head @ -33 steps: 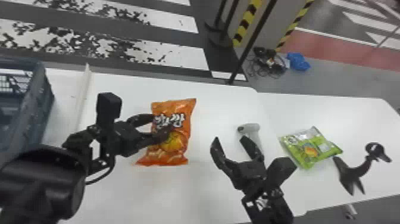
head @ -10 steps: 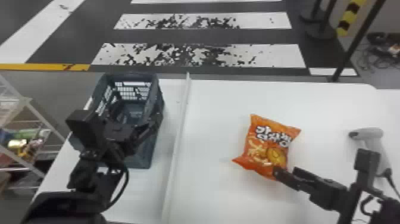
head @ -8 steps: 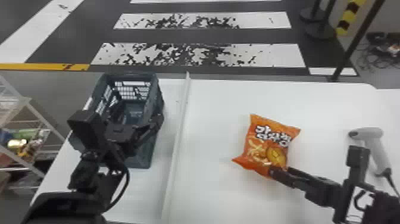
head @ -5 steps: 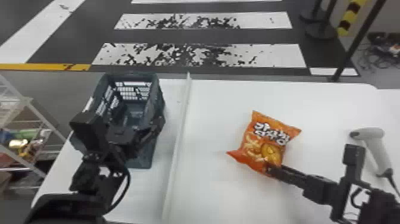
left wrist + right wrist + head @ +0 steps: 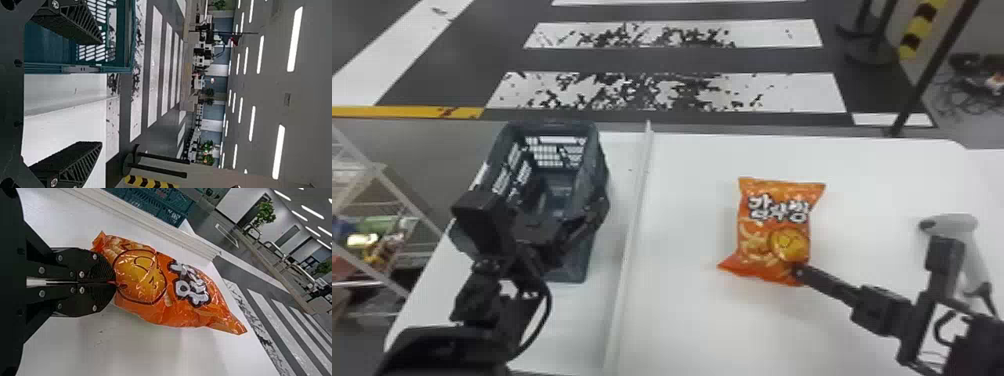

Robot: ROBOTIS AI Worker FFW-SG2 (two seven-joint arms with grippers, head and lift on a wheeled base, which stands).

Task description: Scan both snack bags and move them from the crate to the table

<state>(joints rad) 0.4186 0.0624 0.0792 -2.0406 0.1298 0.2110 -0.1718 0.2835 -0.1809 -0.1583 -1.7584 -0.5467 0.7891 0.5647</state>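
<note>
While the dark fingers of the left gripper (image 5: pixel 562 230) are hard to pick out against the crate (image 5: pixel 577 270) in the head view, the left wrist view shows them standing wide apart with nothing between them. The crate lies around and beyond one of these jaws; the gripper and its arm cover its near side, so part of the inside is hidden.

The right gripper (image 5: pixel 798 271) has its jaws clenched on a small fold of the orange snack bag (image 5: pixel 777 225), near the bag's lower edge. The pinched bit is mostly concealed between the fingertips, only a sliver of orange showing there in the right wrist view. From these jaws the bag spreads forward and to the left, printed face showing, over the table (image 5: pixel 692 330); whether its underside rests fully on the tabletop I cannot tell.

To the right of the right gripper's jaws is the scanner (image 5: pixel 952 222), its handle partly behind the black block on the right arm. Between the two grippers a white strip (image 5: pixel 629 240) runs along the table. Left of the left gripper, a wire shelf (image 5: pixel 397 192) is cut off by the head view's edge, and the goods on it are too blurred to name.
</note>
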